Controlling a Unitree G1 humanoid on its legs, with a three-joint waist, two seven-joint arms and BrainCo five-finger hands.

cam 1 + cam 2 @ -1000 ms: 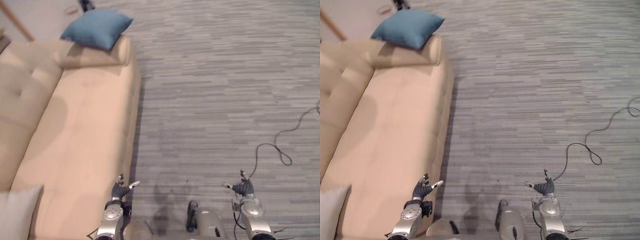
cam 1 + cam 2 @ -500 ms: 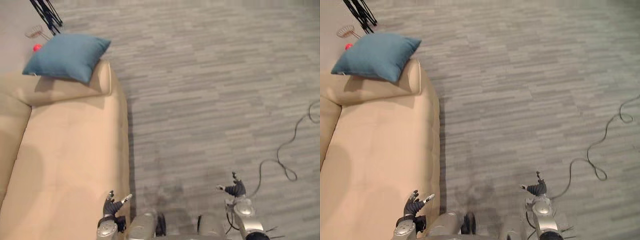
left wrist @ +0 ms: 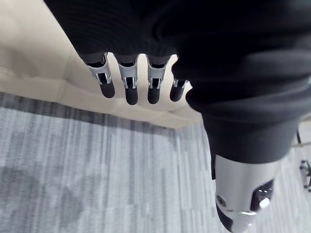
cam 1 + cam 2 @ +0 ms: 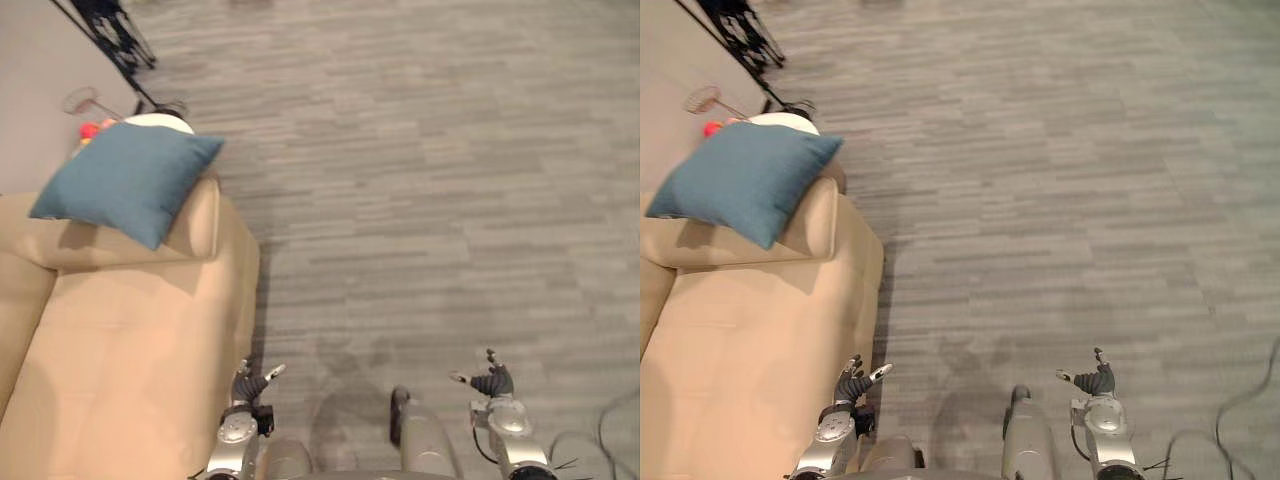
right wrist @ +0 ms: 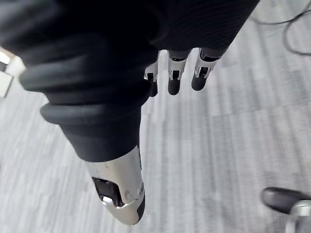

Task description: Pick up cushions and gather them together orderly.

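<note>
A blue cushion (image 4: 125,181) lies tilted on the far armrest of the beige sofa (image 4: 130,360), seen as the blue cushion (image 4: 743,177) in the right eye view too. My left hand (image 4: 251,384) hangs low by the sofa's front edge, fingers relaxed and holding nothing; its fingers (image 3: 130,87) show straight over the sofa's side. My right hand (image 4: 491,381) hangs over the bare floor, far from the sofa, also open and holding nothing, fingers (image 5: 175,77) straight.
Grey striped carpet (image 4: 420,200) spreads to the right of the sofa. Past the armrest stand a white round object (image 4: 780,122), a wire piece with a red ball (image 4: 710,115) and black stand legs (image 4: 115,30) against the wall.
The camera has shifted: the cushion and sofa now sit lower in view and more of the far floor shows. Both hands stay low and open, holding nothing.
</note>
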